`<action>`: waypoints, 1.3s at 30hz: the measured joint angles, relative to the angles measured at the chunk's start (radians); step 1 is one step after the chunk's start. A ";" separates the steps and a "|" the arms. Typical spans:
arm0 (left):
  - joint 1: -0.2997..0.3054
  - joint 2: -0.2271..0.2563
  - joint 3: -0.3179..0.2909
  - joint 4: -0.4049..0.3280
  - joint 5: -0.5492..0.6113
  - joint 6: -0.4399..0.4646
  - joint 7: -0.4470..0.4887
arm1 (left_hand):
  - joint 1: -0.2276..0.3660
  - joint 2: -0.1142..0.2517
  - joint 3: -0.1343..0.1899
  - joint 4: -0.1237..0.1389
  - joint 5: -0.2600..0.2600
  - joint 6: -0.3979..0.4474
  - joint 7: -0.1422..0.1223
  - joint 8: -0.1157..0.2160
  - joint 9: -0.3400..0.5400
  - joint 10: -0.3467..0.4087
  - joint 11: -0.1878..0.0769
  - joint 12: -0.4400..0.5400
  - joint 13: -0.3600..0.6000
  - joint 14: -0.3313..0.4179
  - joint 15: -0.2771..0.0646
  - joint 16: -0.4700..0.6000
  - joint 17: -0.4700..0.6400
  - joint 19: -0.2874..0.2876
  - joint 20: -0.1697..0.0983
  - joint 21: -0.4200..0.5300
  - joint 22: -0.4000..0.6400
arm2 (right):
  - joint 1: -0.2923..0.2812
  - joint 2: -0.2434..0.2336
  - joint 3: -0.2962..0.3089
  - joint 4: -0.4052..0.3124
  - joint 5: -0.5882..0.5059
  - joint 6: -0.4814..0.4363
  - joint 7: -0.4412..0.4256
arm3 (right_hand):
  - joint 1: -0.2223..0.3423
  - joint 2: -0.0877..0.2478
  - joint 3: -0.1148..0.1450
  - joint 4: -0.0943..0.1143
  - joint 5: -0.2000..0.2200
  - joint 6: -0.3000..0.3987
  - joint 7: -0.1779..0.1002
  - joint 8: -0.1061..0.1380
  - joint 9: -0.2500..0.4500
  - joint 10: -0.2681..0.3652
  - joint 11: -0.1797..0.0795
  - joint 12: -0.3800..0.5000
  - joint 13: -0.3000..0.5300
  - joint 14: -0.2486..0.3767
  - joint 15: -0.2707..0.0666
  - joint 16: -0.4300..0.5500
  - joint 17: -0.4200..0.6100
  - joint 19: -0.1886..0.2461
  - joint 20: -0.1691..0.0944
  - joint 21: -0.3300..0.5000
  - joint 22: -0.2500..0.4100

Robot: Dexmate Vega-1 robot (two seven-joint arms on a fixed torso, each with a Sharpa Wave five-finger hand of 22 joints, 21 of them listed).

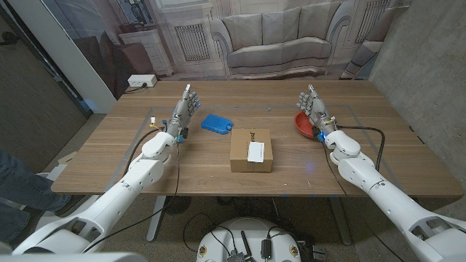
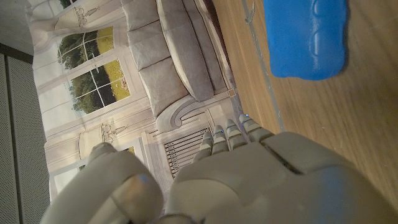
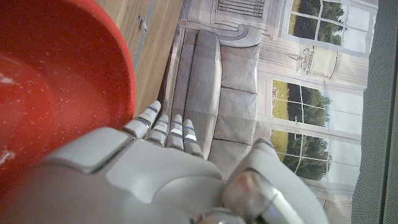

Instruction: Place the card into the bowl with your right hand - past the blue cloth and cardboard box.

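Observation:
A white card (image 1: 256, 151) lies on top of the cardboard box (image 1: 250, 140) at the table's middle. The blue cloth (image 1: 215, 124) (image 2: 305, 37) sits just beyond the box, to its left. The red bowl (image 1: 301, 124) (image 3: 56, 81) stands at the right, partly hidden behind my right hand (image 1: 314, 109) (image 3: 155, 174). That hand is held level above the table beside the bowl, fingers stretched out, holding nothing. My left hand (image 1: 183, 110) (image 2: 249, 180) is held the same way left of the cloth, also holding nothing.
The wooden table (image 1: 145, 164) has bare room in front of the box and along both sides. A black cable (image 1: 364, 131) runs by my right forearm. A person's leg (image 1: 14, 182) shows at the far left, off the table.

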 measured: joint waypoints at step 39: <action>-0.003 0.015 0.003 -0.020 0.007 0.006 -0.010 | 0.019 0.019 0.000 0.000 0.000 -0.004 0.004 0.000 0.000 0.000 0.000 0.004 0.000 0.000 0.000 0.008 0.000 -0.006 -0.005 0.000 0.000 | -0.046 -0.043 0.009 -0.100 -0.033 0.002 -0.034 | 0.002 0.002 0.004 -0.004 0.000 0.000 0.000 0.000 0.000 0.003 -0.004 0.000 0.004 0.000 0.000 0.000 0.000 0.000 0.000 0.000 0.000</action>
